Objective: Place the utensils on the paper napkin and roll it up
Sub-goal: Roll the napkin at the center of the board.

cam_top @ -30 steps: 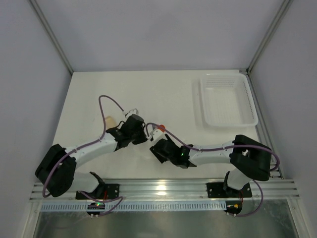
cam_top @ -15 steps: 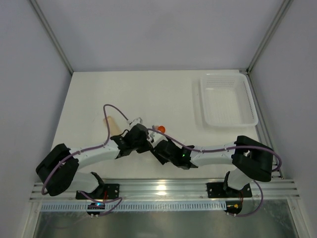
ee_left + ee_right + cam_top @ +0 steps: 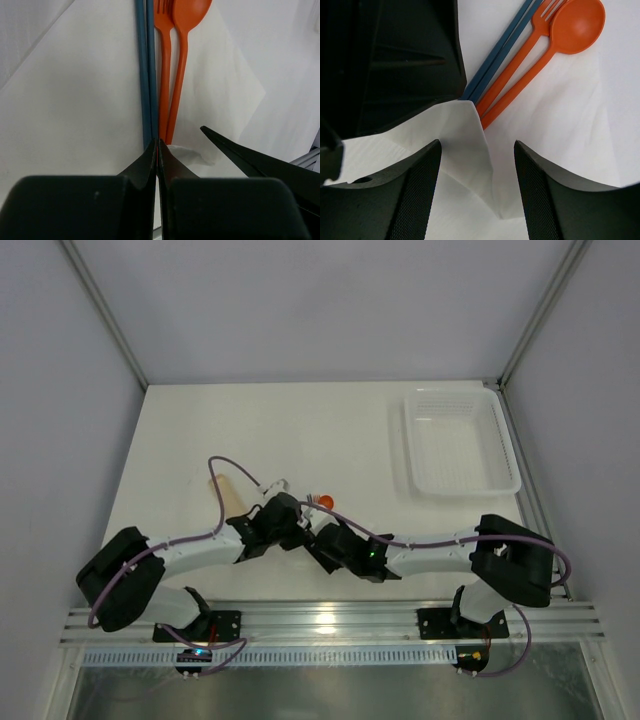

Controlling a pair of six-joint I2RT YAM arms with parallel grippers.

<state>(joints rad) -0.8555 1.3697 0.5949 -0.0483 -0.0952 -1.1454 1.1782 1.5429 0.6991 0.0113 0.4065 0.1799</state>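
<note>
I can read no text, label, brand, number or sign in any of my three views.
</note>
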